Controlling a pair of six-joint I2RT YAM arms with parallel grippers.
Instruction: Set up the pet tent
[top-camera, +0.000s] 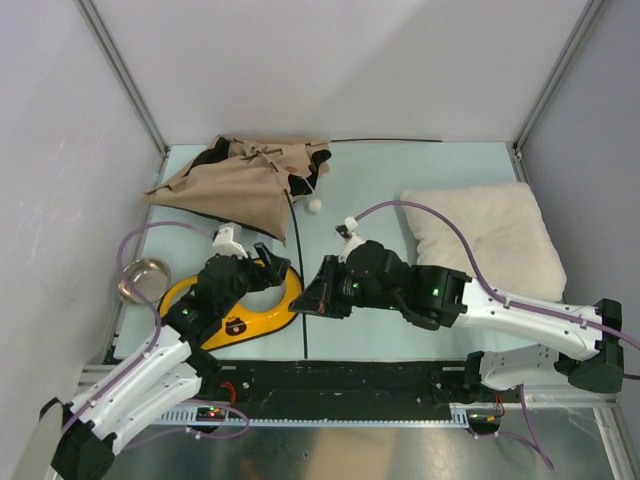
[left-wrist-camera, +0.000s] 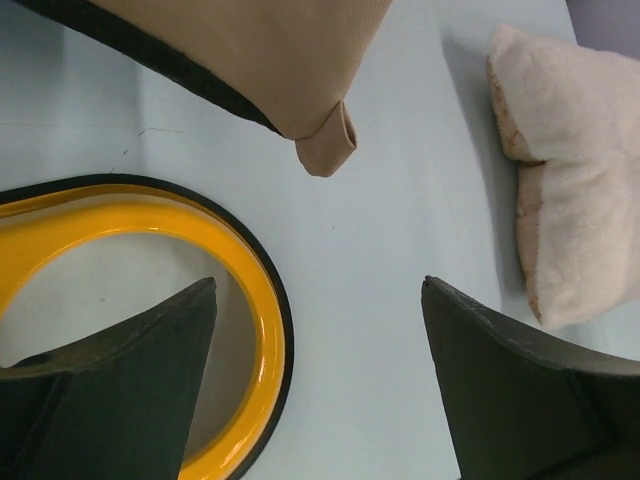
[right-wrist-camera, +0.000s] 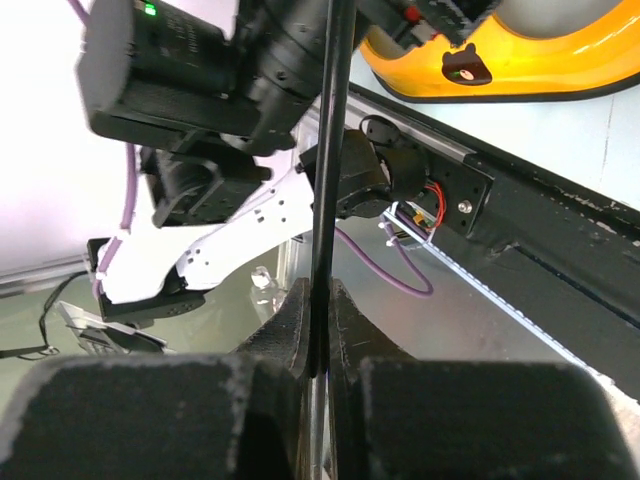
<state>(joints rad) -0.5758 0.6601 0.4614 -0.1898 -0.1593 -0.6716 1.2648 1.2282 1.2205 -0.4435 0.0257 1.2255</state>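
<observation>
The pet tent (top-camera: 235, 185) lies collapsed flat in the far-left corner of the table (top-camera: 400, 190). Its long axis runs roughly left to right along the far edge. The wide tan sheet fans out to the left, and the bunched, darker folds are gathered at the far right end. One hem corner points back toward the arms. A white pom-pom (top-camera: 315, 205) rests on the table just off the tent's right side. From that side a thin black pole (top-camera: 294, 235) runs nearly straight toward the near edge, bowed slightly. I can't tell from above where it ends past the gripper, since a thin dark line carries on below the fingers and no tip can be picked out.

The fabric is plain beige with a dark edge band. In the left wrist view one corner (left-wrist-camera: 250, 50) ends in a small tan sleeve.

The right arm stretches from its base at the near right across to the centre, with its wrist turned left. The right gripper (top-camera: 312, 297) has its fingers pressed together on the pole, which the wrist camera shows as a slim dark rod (right-wrist-camera: 330, 150) rising out of the pinch (right-wrist-camera: 318, 330).

The left arm reaches forward from the near-left corner. The left gripper (top-camera: 268, 262) hangs spread wide (left-wrist-camera: 318, 290) over the rim of the yellow feeder (top-camera: 255, 320), holding nothing and aimed toward the tent's corner. A steel bowl (top-camera: 143, 278) sits to the feeder's left, and a cream pillow (top-camera: 490, 240) lies at the right.
</observation>
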